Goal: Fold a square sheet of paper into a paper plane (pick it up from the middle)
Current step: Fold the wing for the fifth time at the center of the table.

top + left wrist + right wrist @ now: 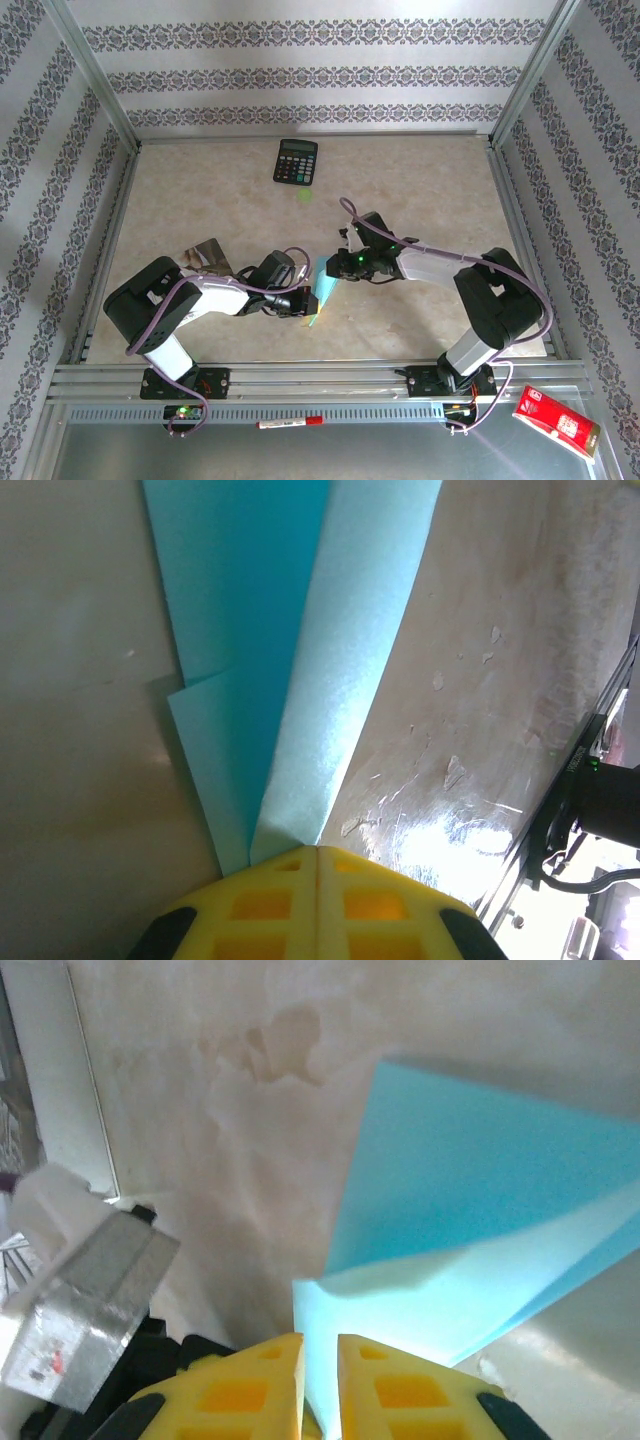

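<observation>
Light-cyan paper [323, 283], folded in layers

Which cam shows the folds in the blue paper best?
Left wrist: the paper is close up, its overlapping flaps and long creases clearly separated. Right wrist catches a raised, curling corner, but no crease layout. In top external it is a small, distant sliver.
</observation>
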Controlling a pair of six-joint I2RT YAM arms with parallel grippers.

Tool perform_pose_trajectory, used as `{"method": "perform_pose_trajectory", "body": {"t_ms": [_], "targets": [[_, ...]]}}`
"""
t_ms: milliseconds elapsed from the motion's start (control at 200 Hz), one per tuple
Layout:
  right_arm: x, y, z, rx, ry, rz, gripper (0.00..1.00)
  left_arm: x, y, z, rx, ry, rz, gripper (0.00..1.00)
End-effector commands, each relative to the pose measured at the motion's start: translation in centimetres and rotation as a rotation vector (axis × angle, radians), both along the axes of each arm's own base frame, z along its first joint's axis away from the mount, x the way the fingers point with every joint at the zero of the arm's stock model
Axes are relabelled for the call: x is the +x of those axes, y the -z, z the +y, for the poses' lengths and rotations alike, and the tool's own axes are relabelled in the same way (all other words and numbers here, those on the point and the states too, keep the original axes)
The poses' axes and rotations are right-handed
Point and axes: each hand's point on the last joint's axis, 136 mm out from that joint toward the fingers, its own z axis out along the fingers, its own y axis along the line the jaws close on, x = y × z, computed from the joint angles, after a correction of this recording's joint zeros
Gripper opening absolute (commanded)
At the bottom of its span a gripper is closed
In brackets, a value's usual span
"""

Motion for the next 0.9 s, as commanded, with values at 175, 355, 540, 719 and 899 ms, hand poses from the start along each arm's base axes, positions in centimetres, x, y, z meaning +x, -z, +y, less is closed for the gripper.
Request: {"method": "perform_pose_trajectory", "body": {"t_ms": [175, 355, 540, 719, 899], "targets": [[-3.2, 2.4, 1.8, 0.026, 0.011, 0.09, 0.12, -2.0, 3.8, 2.7, 0.131, -0.03, 0.108, 0.0], [-4.1, 3.5, 2.2, 0.016, 0.013, 0.11, 0.11, -2.0, 3.7, 2.7, 0.132, -0.032, 0.106, 0.0], [-4.1, 4.5, 2.2, 0.002, 0.023, 0.127, 0.11, -2.0, 3.8, 2.8, 0.136, -0.031, 0.106, 0.0], [-2.7, 4.7, 1.3, -0.01, 0.044, 0.119, 0.11, -2.4, 4.2, 3.0, 0.148, -0.027, 0.119, 0.0], [-1.7, 5.6, 0.4, -0.034, 0.043, 0.128, 0.11, -2.8, 4.8, 3.3, 0.161, -0.017, 0.137, 0.0]]}}
